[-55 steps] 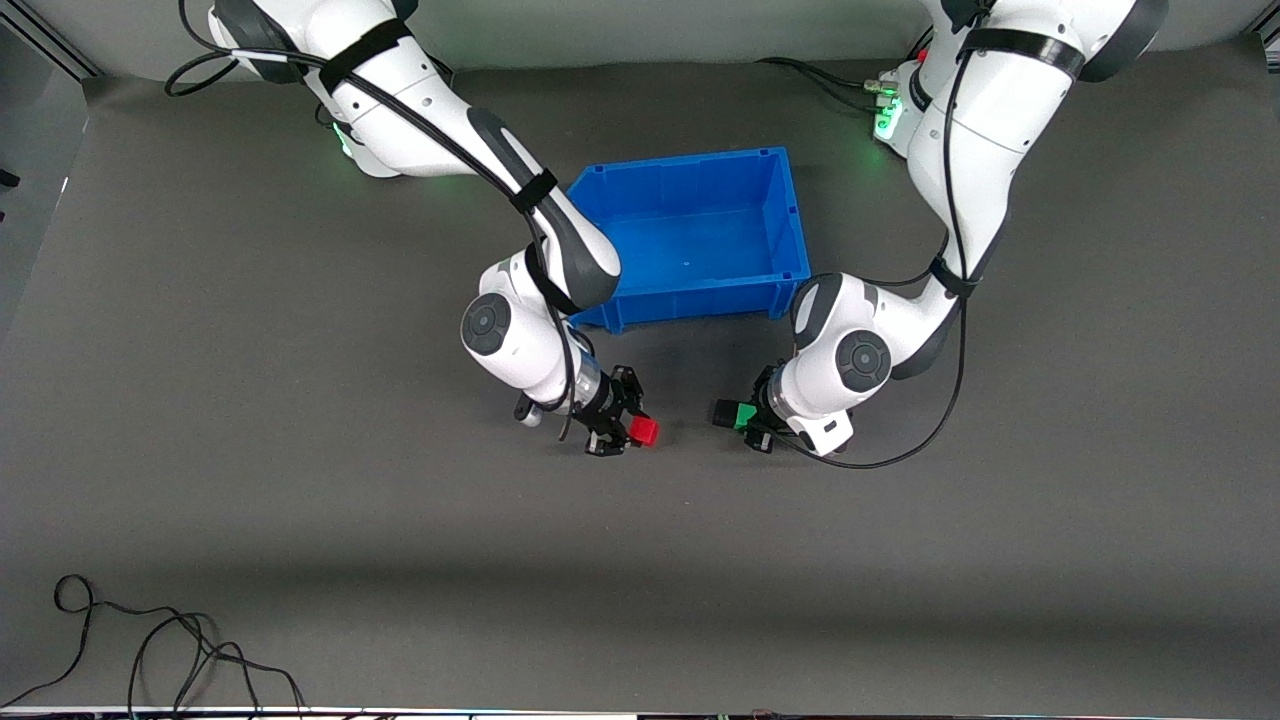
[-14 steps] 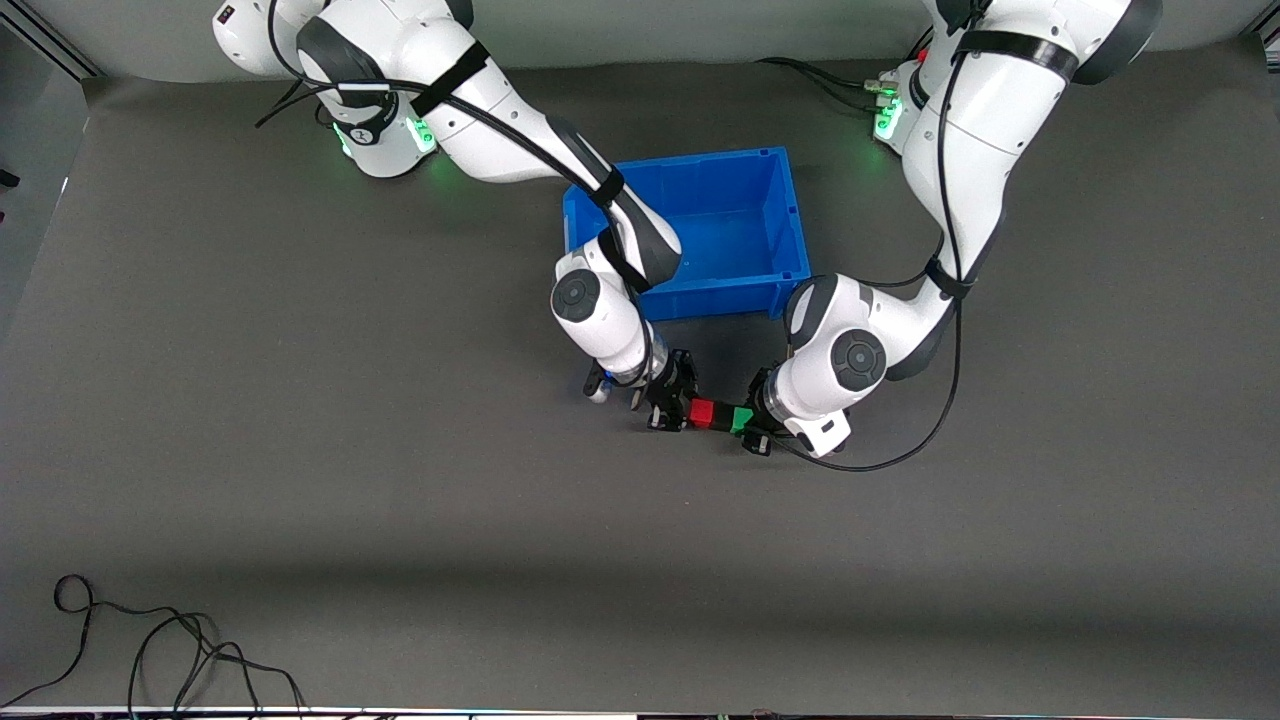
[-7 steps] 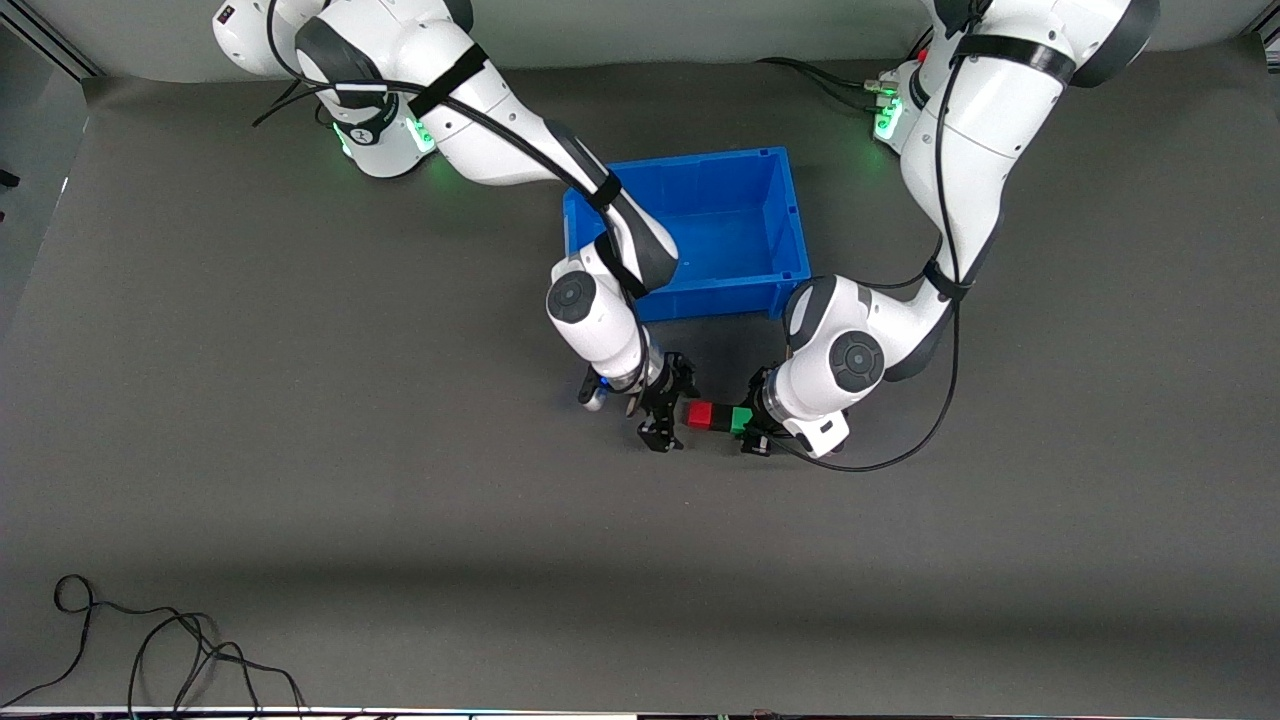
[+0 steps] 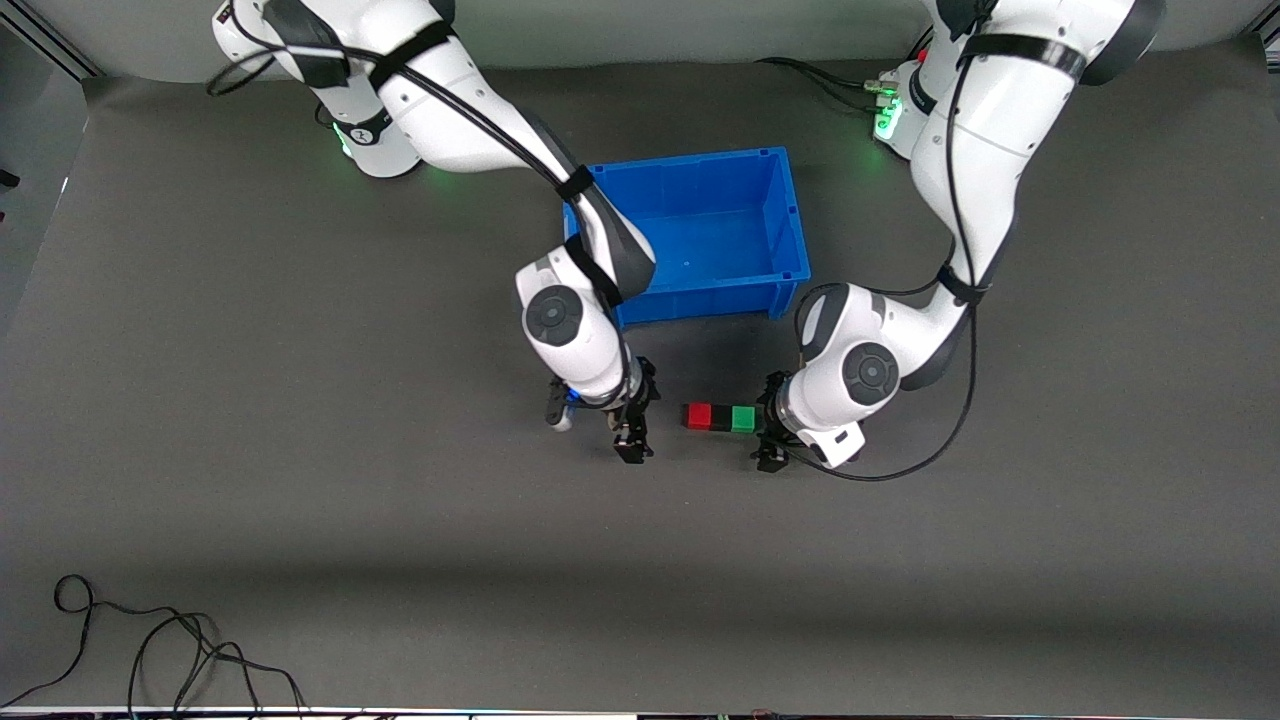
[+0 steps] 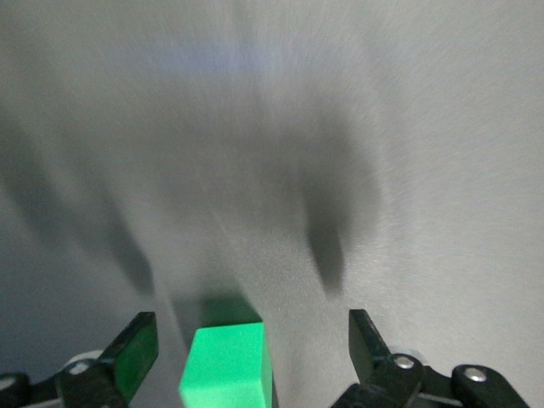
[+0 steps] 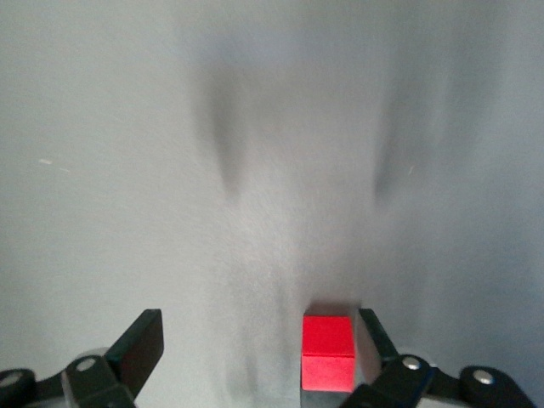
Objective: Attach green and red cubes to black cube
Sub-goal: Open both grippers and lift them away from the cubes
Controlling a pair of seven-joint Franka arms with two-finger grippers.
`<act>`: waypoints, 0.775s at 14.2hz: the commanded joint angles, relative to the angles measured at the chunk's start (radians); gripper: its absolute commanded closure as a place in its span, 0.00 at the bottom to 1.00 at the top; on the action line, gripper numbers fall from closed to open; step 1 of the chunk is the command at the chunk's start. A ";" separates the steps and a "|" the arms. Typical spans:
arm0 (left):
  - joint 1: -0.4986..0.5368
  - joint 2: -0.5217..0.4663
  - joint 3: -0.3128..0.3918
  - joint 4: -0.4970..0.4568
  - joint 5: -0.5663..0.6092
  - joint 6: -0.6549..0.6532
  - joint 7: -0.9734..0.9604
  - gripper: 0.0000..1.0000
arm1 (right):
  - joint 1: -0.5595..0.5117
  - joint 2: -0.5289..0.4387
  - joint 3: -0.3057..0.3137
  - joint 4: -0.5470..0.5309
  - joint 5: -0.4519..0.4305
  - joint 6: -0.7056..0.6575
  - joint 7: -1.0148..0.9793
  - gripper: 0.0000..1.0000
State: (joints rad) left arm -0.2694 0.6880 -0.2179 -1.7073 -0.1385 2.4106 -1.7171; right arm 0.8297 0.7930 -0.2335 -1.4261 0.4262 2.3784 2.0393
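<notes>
The red cube (image 4: 697, 416), black cube (image 4: 719, 418) and green cube (image 4: 742, 418) lie joined in a short row on the table, black in the middle. My right gripper (image 4: 637, 415) stands open just off the red end and touches nothing. My left gripper (image 4: 768, 422) is open at the green end. In the left wrist view the green cube (image 5: 228, 361) sits free between the spread fingers (image 5: 136, 348) of the left gripper (image 5: 251, 327). In the right wrist view the red cube (image 6: 328, 353) lies close beside one finger (image 6: 374, 340) of the open right gripper (image 6: 259, 336). The black cube is hidden in the left wrist view; a strip of it shows below the red cube in the right one.
A blue bin (image 4: 690, 300) stands farther from the front camera than the row of cubes, between the two arms. A loose black cable (image 4: 150, 650) lies at the table's front edge toward the right arm's end.
Both grippers have opened and let go of the cubes. The right gripper has drawn back from the red cube toward its end of the table; the left has eased off the green cube.
</notes>
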 commanded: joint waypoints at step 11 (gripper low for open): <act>0.268 -0.545 0.005 -0.014 0.062 -0.786 0.716 0.00 | -0.004 -0.452 -0.394 -0.043 -0.105 -0.761 -0.860 0.00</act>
State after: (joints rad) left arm -0.0446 0.2279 -0.2102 -1.6878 -0.0828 1.6972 -1.1582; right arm 0.8135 0.4188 -0.5980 -1.4290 0.3837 1.6597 1.3123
